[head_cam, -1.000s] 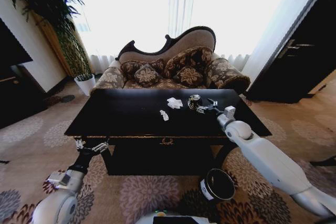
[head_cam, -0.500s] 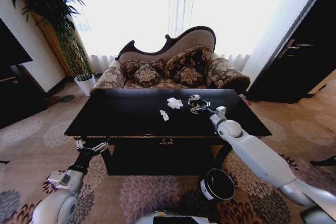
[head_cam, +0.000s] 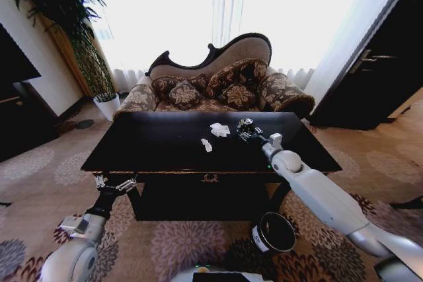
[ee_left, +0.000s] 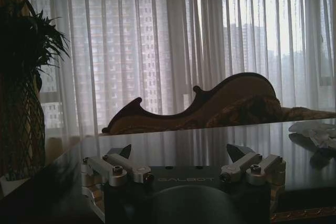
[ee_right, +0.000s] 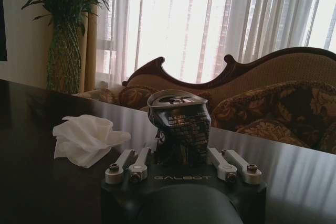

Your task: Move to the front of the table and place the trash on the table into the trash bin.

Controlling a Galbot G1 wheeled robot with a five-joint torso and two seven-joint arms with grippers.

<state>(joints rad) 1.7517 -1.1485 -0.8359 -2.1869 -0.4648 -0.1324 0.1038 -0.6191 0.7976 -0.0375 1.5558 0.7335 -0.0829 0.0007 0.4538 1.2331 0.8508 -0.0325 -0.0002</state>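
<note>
Right gripper [ee_right: 182, 157] jaws partly open and closing, crushed can [ee_right: 179, 119] standing between, contact unclear. Paper wad [ee_right: 86, 137] beside can on table [head_cam: 152, 143]. Left gripper [ee_left: 182, 163] jaws wide, empty, at table's front-left corner. Bin [head_cam: 273, 232] on floor below.

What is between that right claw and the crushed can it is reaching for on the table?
Nothing visible. The right gripper has its closing fingers on either side of the crushed can, which stands upright on the table. The white paper wad lies off to one side, not in the path.
</note>
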